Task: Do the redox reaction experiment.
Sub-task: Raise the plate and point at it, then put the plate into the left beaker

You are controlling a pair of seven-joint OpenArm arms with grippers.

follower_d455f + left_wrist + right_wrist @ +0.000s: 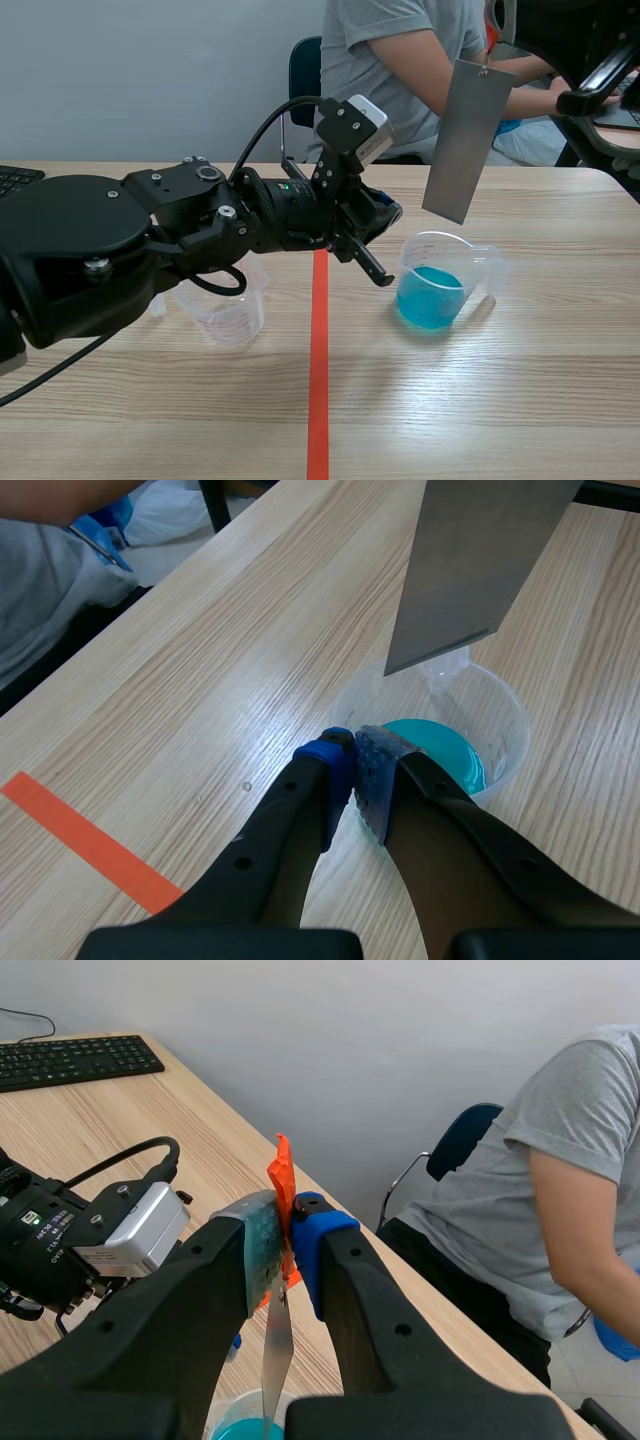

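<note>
Currently right gripper (290,1232) clenches the grey flat metal plate (468,140), hanging above the clear plastic beaker of blue liquid (452,250); left gripper (355,775), clenched on nothing, sits just beside that beaker.

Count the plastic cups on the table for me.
2. The filled cup, holding blue liquid, stands right of the tape line, below the hanging plate. The empty cup stands left of it, partly behind the left arm, which might hide more.
</note>
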